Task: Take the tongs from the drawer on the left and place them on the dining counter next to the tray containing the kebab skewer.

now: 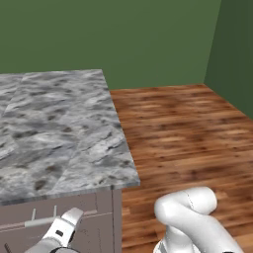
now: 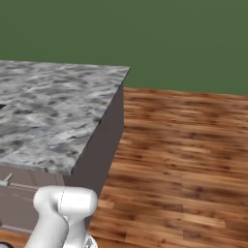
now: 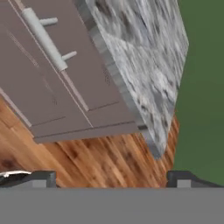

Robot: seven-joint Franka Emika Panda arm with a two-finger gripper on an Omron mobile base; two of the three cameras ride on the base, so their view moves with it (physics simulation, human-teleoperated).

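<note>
- Dining counter (image 1: 54,128): grey-and-white veined marble top, takes the left half of the left base view and the upper left of the right base view. The visible part of the top is bare; no tray or skewer seen on it here.
- Wood floor (image 1: 188,138): fills the right side of both base views, with a green wall (image 1: 148,34) behind. Nothing lies on it near the counter corner.
- Drawer (image 3: 65,83): mauve-grey front under the marble edge, upper left of the hand view, shut from what can be seen. In the left base view it sits at the lower left, below the counter lip.
- Drawer handle (image 3: 43,37): silver bar at the upper left of the hand view. Its long axis runs along the drawer front, parallel to the counter edge; in this rolled view it slants from upper left down to the right.
- Gripper (image 3: 111,179): two dark fingertips at the bottom of the hand view, set wide apart with nothing between them; released, empty.
- Key relation: the handle lies up and to the left of the gripper in the hand view, well apart, no contact. Judgement: the hand must close in on the bar and align across it before a pull.
- Tongs: cannot be seen; presumably inside the shut drawer.
- Obstruction: the overhanging marble lip just above the drawer front is the only thing near the approach.
</note>
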